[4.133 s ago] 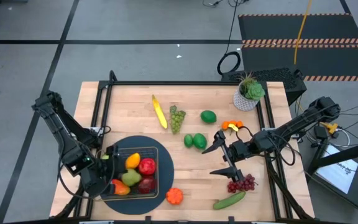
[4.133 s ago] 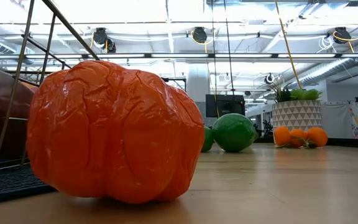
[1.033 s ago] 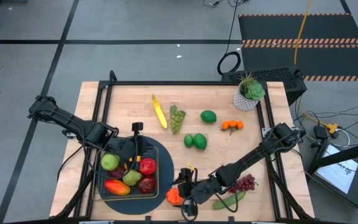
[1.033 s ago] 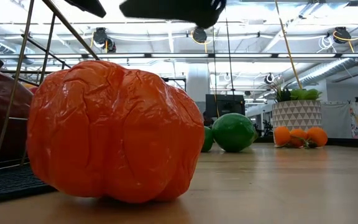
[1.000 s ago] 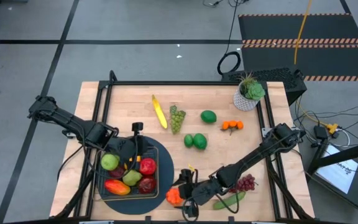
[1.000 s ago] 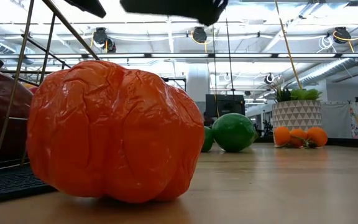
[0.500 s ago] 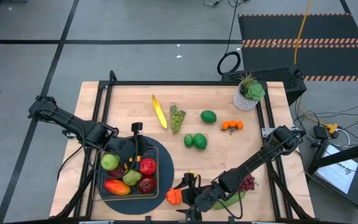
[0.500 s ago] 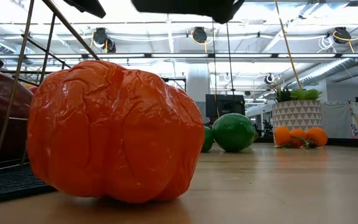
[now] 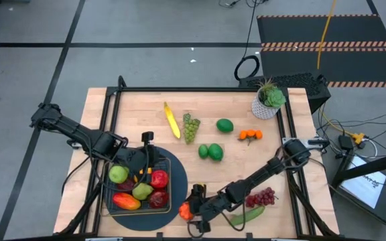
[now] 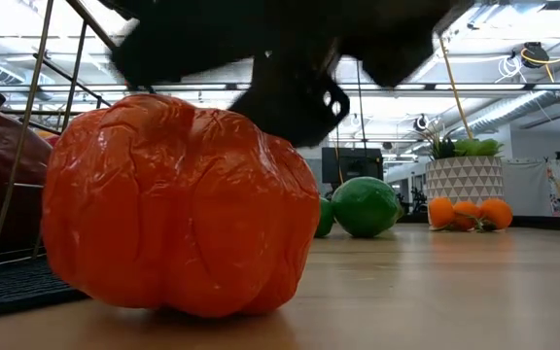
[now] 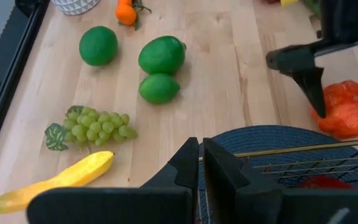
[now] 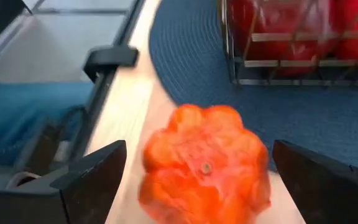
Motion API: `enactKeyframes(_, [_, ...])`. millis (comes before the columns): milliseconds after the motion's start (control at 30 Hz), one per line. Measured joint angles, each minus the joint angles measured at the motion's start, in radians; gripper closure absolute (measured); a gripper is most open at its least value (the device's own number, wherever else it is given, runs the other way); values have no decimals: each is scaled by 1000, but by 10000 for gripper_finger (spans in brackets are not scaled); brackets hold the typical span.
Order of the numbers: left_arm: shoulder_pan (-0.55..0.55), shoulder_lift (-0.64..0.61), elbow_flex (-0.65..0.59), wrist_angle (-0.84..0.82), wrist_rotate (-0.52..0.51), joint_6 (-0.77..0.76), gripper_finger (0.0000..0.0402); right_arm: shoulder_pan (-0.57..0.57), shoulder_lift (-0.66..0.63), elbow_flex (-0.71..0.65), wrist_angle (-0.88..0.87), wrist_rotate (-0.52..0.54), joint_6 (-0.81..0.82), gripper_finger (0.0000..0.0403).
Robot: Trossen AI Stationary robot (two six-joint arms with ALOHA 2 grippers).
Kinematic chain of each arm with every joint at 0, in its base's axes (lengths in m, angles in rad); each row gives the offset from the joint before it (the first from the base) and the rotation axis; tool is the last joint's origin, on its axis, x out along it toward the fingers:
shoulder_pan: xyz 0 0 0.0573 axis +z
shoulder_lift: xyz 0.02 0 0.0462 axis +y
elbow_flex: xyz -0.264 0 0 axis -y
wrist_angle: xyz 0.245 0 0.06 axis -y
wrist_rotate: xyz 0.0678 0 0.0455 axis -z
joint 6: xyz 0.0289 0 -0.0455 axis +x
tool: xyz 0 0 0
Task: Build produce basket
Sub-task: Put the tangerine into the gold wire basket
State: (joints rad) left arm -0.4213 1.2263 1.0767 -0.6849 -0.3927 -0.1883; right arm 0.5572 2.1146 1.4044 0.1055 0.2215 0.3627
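Observation:
The dark wire basket (image 9: pixel 171 189) stands on a round dark mat (image 9: pixel 177 175) at the near left and holds a green apple (image 9: pixel 118 174), a red apple (image 9: pixel 158 179), a pear and a pepper. My left gripper (image 9: pixel 151 159) hangs shut above the basket's far edge, holding nothing. An orange pepper (image 9: pixel 185 212) rests on its base on the wood beside the mat. My right gripper (image 12: pixel 199 149) is open, low over this pepper (image 12: pixel 207 165), one finger (image 12: pixel 95 180) on each side with a gap showing. In the low view the gripper (image 10: pixel 290 92) sits just above the pepper (image 10: pixel 178 204).
Loose on the table: a banana (image 9: pixel 172 120), green grapes (image 9: pixel 191 127), limes (image 9: pixel 211 152), another green fruit (image 9: pixel 225 125), small oranges (image 9: pixel 250 134), purple grapes (image 9: pixel 261 197) and a cucumber (image 9: pixel 248 215). A potted plant (image 9: pixel 269 99) stands at the far right corner. Black rails edge the table.
My right gripper has come down and a little toward the table's left, from above the middle of the table to around the orange pepper, and its fingers stay open. The pepper has not moved.

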Motion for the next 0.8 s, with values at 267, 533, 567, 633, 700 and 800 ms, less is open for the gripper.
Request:
enactKeyframes(267, [0, 0, 0, 0, 0, 11, 376, -12, 18, 0, -5, -43, 11, 8])
enactKeyframes(533, [0, 0, 0, 1, 1, 10, 376, -14, 18, 0, -14, -42, 11, 12])
enactKeyframes(567, [0, 0, 0, 1, 1, 10, 376, -13, 18, 0, -14, -42, 11, 12])
enactKeyframes(633, [0, 0, 0, 1, 0, 10, 376, -13, 18, 0, -12, -42, 11, 12])
enactKeyframes(700, [0, 0, 0, 1, 1, 10, 376, -13, 18, 0, -13, -43, 11, 12])
enactKeyframes(800, [0, 0, 0, 1, 1, 10, 376, -14, 18, 0, -13, -43, 11, 12])
